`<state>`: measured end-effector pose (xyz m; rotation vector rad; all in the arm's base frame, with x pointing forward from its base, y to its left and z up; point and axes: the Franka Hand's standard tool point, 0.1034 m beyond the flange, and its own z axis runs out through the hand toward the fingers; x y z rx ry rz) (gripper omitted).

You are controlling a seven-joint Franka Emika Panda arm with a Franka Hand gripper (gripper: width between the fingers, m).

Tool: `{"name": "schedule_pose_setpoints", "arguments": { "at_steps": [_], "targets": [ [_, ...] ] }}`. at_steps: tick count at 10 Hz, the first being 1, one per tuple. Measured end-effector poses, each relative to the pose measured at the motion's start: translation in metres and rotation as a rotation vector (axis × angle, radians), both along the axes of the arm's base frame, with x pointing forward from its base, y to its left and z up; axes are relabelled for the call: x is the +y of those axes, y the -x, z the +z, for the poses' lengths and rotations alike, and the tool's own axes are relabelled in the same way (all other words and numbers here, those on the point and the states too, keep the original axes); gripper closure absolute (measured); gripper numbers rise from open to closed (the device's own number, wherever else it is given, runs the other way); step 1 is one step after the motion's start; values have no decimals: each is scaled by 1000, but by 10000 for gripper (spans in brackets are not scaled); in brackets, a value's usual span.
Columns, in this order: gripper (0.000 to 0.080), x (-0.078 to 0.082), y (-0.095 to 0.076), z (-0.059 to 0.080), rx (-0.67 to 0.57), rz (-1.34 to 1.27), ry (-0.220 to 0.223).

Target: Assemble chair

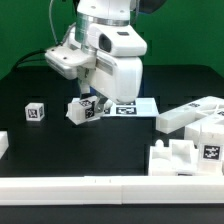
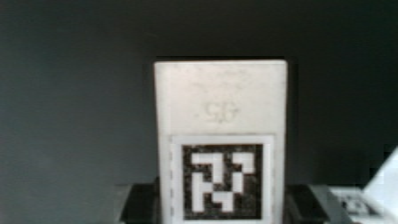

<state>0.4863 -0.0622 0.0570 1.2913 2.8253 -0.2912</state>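
Fingers (image 2: 139,203) are gripping a white tagged block (image 1: 81,110) from both sides; the wrist view is showing it filling the gap between them. You're seeing it held near the middle of the black surface (image 1: 45,150), just in front of the marker board (image 1: 136,106). Can't tell if it's touching down. A small cube (image 1: 37,112) is sitting apart toward the exterior view's left, and bigger white parts (image 1: 190,118) are lying on the exterior view's right.

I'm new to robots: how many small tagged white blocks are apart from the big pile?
2: lone cube at the exterior view's left; tagged block held in the gripper. Others may be hidden.
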Motion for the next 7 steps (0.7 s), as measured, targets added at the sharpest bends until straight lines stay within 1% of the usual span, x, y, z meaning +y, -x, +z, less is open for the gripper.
{"name": "schedule_pose_setpoints", "arguments": {
  "at_steps": [1,2,4,7],
  "targets": [
    [515,2,-18,1,22,72,-2],
    [515,4,-26,0,24,112,-5],
    [515,-5,-22,-1,51,227,15],
    [515,-7,-20,-3,53,212,20]
  ]
}}
